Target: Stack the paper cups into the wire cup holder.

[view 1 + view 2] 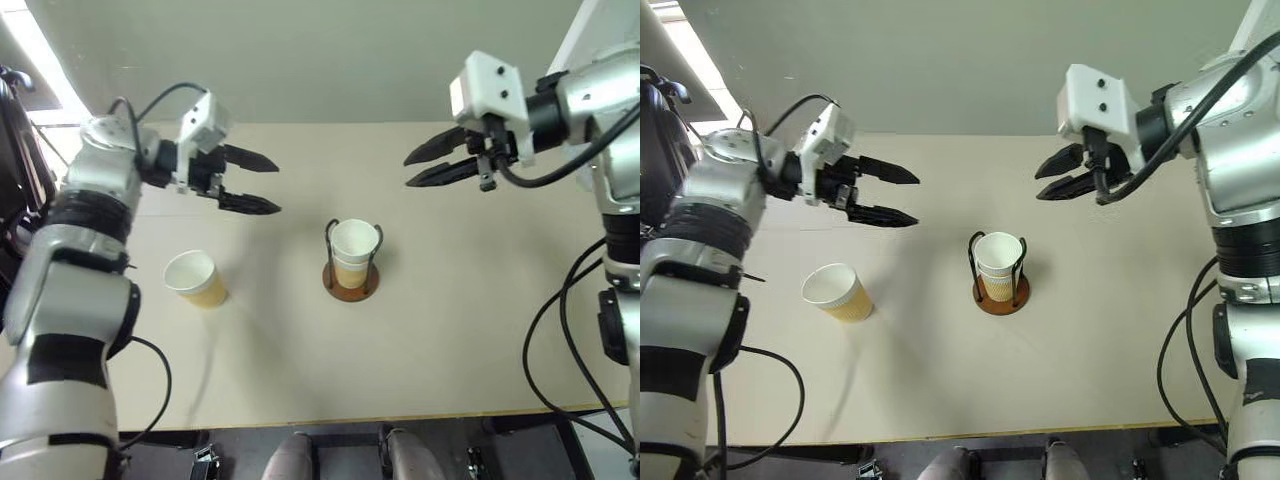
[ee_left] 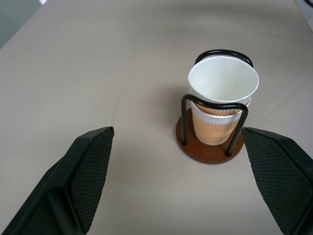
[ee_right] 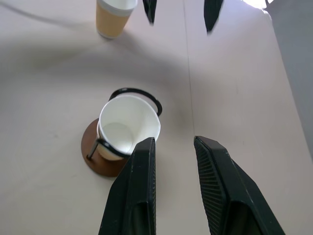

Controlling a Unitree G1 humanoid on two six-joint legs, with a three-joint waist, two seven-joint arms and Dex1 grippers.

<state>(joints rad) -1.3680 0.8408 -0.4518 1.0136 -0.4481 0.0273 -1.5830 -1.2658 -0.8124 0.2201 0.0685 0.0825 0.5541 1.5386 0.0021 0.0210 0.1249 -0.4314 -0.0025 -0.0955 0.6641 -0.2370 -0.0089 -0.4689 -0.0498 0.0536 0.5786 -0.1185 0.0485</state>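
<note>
The holder is seen at the table's centre, with 2 nested cups stood upright between its wire loops. A 3rd cup is set apart at the holder's 9 o'clock, standing alone on the table. The left gripper is held above the table at the holder's 10 o'clock, jaws spread wide and empty. The right gripper is held at 2 o'clock, jaws parted, nothing between them.
</note>
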